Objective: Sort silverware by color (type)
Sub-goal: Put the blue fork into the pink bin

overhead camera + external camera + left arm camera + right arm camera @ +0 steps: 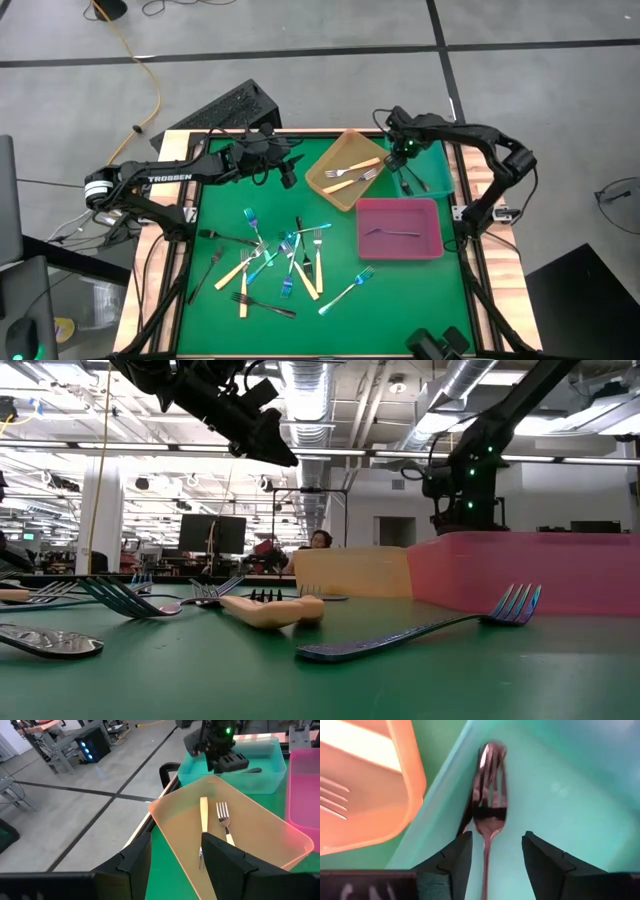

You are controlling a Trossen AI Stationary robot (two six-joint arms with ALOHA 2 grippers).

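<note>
Right gripper point(404, 158) low over the translucent teal rectangular tray point(437, 168) at about two o'clock on the green table point(400, 300), fingers point(455, 857) parted, nothing between the pads. In the right wrist view, a dark all-black fork point(487, 815) lying on the teal tray's floor close along one wall, tines pointing away from the gripper, handle running back between the spread fingers without touching either.

Left gripper point(290, 172) hanging near twelve o'clock, just beside the left corner of the translucent orange rectangular tray point(327, 190), fingers point(227, 867) released and empty. Two cream-handled forks with silver tines point(352, 174) resting side by side inside the orange tray.

Pink rectangular tray point(432, 240) at about three o'clock, touching or nearly touching the orange tray, with one shiny iridescent blue-teal fork point(392, 233) lying across its floor.

Unsorted silverware heap point(275, 262) spread loosely over the cloth from seven to six o'clock: cream-handled, iridescent and black forks crossing and overlapping one another. One iridescent fork point(346, 291) lying apart at the heap's five o'clock edge, tilted, tines toward the pink tray. Seen from table height, that same kind of fork point(420, 630) lying in front of the pink tray wall, a cream handle point(272, 610) beside it.
</note>
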